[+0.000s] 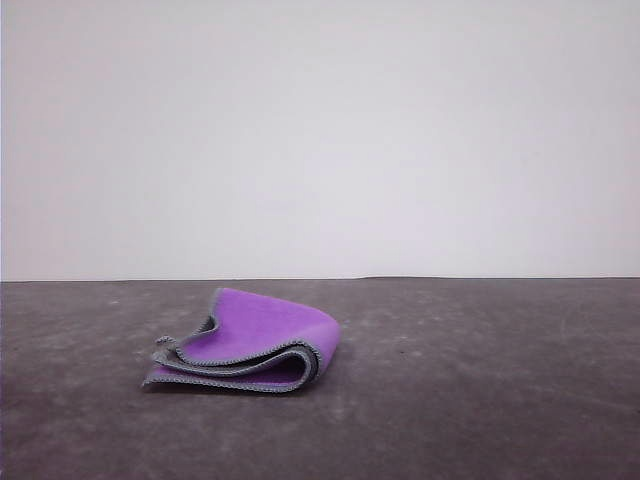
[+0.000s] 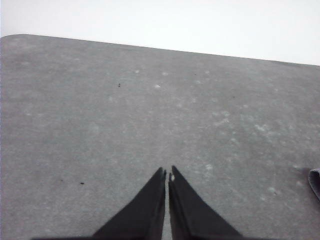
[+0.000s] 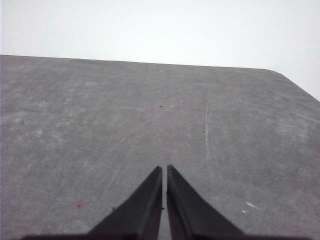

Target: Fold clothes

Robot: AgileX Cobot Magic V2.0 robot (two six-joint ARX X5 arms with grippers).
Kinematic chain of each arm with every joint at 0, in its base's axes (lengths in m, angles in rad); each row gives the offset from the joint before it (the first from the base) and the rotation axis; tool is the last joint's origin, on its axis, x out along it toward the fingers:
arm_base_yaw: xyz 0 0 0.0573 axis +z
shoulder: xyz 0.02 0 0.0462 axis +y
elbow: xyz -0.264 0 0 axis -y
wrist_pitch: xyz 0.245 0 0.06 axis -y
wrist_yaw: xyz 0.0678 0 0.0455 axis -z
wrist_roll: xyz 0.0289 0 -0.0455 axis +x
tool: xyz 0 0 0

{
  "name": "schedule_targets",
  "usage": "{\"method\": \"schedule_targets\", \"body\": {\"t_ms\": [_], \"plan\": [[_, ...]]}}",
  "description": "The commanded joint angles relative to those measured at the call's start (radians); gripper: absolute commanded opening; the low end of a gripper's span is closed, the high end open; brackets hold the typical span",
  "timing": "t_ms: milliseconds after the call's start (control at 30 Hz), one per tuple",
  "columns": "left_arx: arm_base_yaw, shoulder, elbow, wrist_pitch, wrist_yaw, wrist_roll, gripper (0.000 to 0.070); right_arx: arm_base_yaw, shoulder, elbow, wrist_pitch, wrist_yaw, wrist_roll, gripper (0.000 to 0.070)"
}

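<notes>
Folded cloth (image 1: 255,345) (purple face outward) lies on table (image 1: 480,400).

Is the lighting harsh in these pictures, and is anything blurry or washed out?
Front view: soft, even light; the folded cloth throws only a faint shadow on the grey table, and the wall behind looks pale and washed out. Left wrist view: the left gripper is dark and slightly soft-edged, the table speckled but fairly sharp. Right wrist view: the right gripper looks similar; faint scratches show, no glare.

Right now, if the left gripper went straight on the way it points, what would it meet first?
Probably just bare table: the left gripper, shut, points across open surface. The cloth sits off to one side.
</notes>
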Motion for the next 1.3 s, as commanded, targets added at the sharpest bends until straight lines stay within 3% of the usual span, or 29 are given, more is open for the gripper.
{"method": "schedule_targets", "body": {"t_ms": [0, 1267], "plan": [[0.000, -0.001, -0.020, -0.004, -0.003, 0.009, 0.0000, -0.002, 0.000, -0.003, 0.013, 0.003, 0.004, 0.0015], [0.000, -0.001, -0.020, -0.004, -0.003, 0.009, 0.0000, -0.002, 0.000, -0.003, 0.013, 0.003, 0.004, 0.0015]]}}
